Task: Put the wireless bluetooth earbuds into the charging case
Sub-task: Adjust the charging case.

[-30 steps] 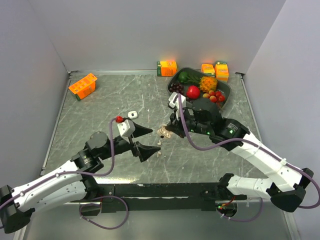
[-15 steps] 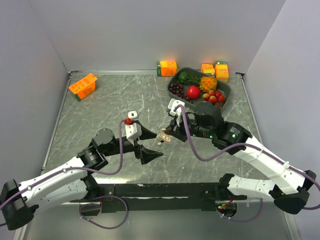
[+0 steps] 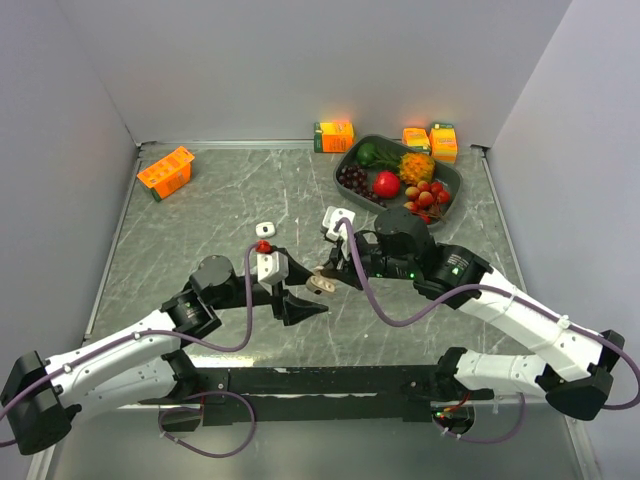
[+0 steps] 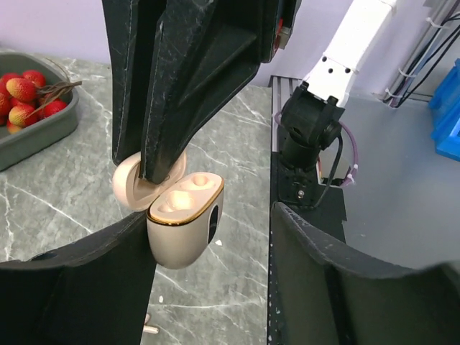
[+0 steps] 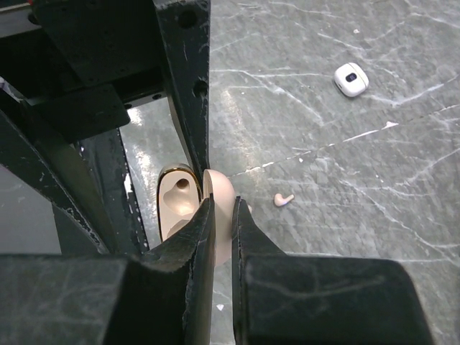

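- The right tool (image 5: 223,205) is closed tight. Its two fingers are pinched on the hinged lid (image 4: 129,188) of the beige charging case (image 4: 183,226).
- The case is open. Its body hangs below the pinched lid, with a gold rim round the mouth and the two moulded wells turned up towards the left wrist camera.
- In the left wrist view the case appears to be clear of the worktop (image 3: 200,210). No part of it touches.
- The left tool (image 3: 305,288) is spread wide and has hold of nothing. The case body sits between its fingers, close against one of them. Whether they touch cannot be told.
- The two tools meet near the middle of the worktop, left of the fruit tray (image 3: 452,186).
- One beige earbud (image 5: 282,199) lies loose on the worktop just beside the held case, stem flat on the surface.
- The other earbuds cannot be made out with certainty from above.
- A second, white case (image 5: 351,78) sits closed on the worktop, apart from both tools and on the far side of them.
- The tray holds assorted fruit at the far right.
- An orange carton (image 3: 165,171) lies at the far left, and another (image 3: 334,135) stands against the back wall.
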